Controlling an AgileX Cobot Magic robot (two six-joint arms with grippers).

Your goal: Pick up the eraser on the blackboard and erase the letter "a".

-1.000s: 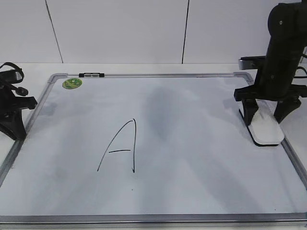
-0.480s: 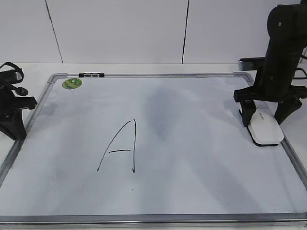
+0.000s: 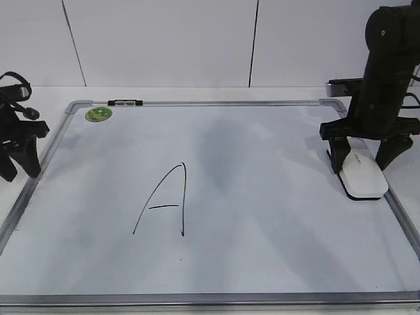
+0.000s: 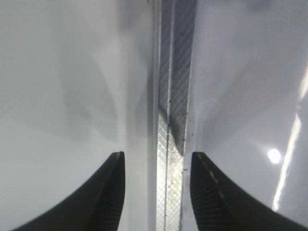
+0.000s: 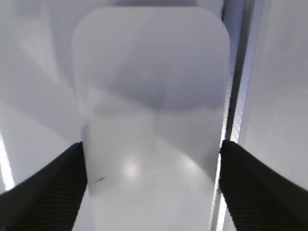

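The white eraser (image 3: 362, 178) lies flat on the blackboard (image 3: 262, 164) by its right frame; it fills the right wrist view (image 5: 154, 110). My right gripper (image 3: 361, 164) points straight down and straddles it, one finger close on each side (image 5: 153, 154), open as far as I can tell. A tall capital "A" (image 3: 167, 200) is drawn left of centre. No small letter "a" shows on the board. My left gripper (image 3: 20, 172) hangs open and empty over the board's left frame (image 4: 175, 96).
A round green sticker (image 3: 98, 113) and a small black clip (image 3: 125, 102) sit at the board's far left corner. A white panelled wall stands behind the table. The board's near frame (image 3: 210, 299) runs along the bottom.
The eraser still lies flat on the board between the right fingers. The left gripper has lifted and shifted a little to the left.
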